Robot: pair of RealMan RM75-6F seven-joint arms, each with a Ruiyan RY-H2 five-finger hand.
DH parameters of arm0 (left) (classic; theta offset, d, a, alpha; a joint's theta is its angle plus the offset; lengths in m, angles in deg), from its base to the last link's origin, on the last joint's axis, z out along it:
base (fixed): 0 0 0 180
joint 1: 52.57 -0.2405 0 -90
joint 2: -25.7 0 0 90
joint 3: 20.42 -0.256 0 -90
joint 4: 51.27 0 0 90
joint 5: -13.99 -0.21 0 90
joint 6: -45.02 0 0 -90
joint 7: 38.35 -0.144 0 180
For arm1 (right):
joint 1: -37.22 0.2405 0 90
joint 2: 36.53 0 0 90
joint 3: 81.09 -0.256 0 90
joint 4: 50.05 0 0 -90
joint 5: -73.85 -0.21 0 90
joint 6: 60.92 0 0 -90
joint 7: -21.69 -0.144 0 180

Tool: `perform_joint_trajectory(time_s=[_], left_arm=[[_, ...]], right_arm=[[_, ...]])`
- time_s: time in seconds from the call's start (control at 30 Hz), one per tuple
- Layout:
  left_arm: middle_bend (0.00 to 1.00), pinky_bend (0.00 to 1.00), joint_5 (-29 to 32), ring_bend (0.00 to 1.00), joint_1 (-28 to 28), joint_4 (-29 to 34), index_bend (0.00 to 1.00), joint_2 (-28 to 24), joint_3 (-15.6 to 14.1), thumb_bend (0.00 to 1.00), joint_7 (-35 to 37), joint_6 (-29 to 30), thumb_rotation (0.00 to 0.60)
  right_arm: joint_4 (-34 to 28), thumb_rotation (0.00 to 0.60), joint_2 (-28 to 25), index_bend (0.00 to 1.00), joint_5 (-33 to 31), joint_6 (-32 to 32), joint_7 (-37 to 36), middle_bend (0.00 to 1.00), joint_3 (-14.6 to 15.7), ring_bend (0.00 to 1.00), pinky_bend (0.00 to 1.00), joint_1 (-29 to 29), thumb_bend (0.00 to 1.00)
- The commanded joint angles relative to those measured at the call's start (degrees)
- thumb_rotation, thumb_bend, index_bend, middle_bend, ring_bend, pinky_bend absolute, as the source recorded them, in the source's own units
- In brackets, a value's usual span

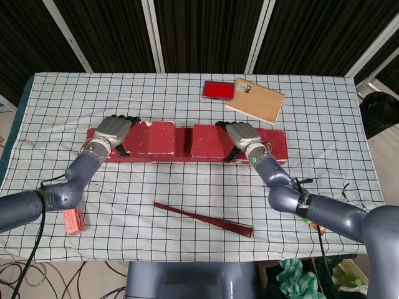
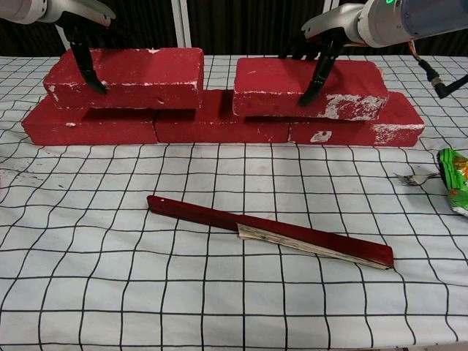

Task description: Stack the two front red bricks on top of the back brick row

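Just above the far three-brick row (image 2: pixel 219 124): two red bricks, left brick (image 2: pixel 124 77) gripped by left hand (image 1: pixel 112 129), right brick (image 2: pixel 307 88) by right hand (image 1: pixel 243 134), gap between.

Checked-cloth table (image 1: pixel 187 93) with brick row (image 2: pixel 219 124), folded fan (image 2: pixel 270 232), notebook (image 1: pixel 255 99), red case (image 1: pixel 218 90), fork (image 2: pixel 411 178).

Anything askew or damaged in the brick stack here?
The right top brick is held just above the back row, with the right hand on it. Its front face has white scuffs. The left top brick looks level.
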Motion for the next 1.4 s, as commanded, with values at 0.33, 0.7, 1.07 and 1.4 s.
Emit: perform_joint_trajectory(time_s=[0.33, 0.7, 1.07, 1.4], left_arm=[[0.19, 0.23, -0.7, 0.12, 0.0, 0.3, 0.14, 0.1, -0.2, 0.25, 1.0, 1.0, 0.600], [0.19, 0.23, -1.1, 0.12, 0.2, -0.9, 0.14, 0.8, -0.6, 0.25, 1.8, 0.1, 0.600], [0.19, 0.23, -1.2, 0.12, 0.3, -4.4, 0.14, 2.1, -0.8, 0.25, 3.1, -1.9, 0.600], [0.19, 0.23, -1.3, 0.12, 0.9, -6.2, 0.14, 3.3, -1.4, 0.25, 3.7, -3.5, 0.600]], right_arm=[[0.9, 0.600, 2.6, 0.29, -3.1, 3.1, 0.0, 0.34, 0.5, 0.39, 0.39, 2.5, 0.32], [3.3, 0.600, 4.5, 0.29, -1.2, 3.7, -0.7, 0.34, -0.3, 0.39, 0.39, 3.2, 0.32], [5.4, 0.600, 5.8, 0.29, 1.0, 1.7, -0.9, 0.34, 0.2, 0.39, 0.38, 3.7, 0.32], [7.6, 0.600, 7.1, 0.29, 1.8, 1.1, -2.3, 0.34, -0.4, 0.39, 0.38, 3.8, 0.32]])
